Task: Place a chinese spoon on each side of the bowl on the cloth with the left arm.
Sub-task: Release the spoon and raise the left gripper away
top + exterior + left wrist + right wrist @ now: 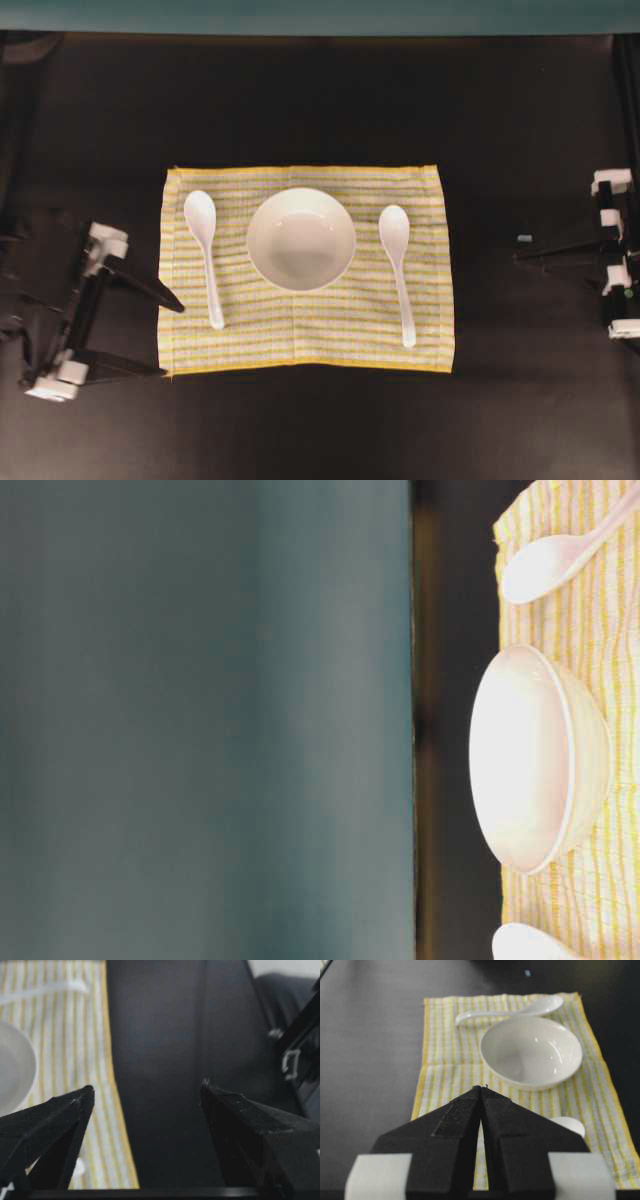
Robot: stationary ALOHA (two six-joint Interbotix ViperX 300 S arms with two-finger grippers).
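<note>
Cloth (306, 345): spread flat mid-table as the setting's base, its left edge beside the left claw.
Bowl (301, 238): upright, centred on the cloth's upper half, spoons flanking it.
Left arm (82, 318): off the cloth's left edge, angled toward it; left gripper (170, 337) spread wide with nothing in it, apparently done placing.
Right gripper (483, 1091): fingers pressed together, idle, facing the cloth.
Left spoon (205, 250): beside the bowl, handle toward the near edge.
Right spoon (398, 267): mirrors it; the task looks complete.

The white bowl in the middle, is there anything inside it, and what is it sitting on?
The bowl looks empty: only its glossy white inside shows. It sits on the checked cloth, between two white spoons. The patch of cloth directly beneath it is covered.
</note>
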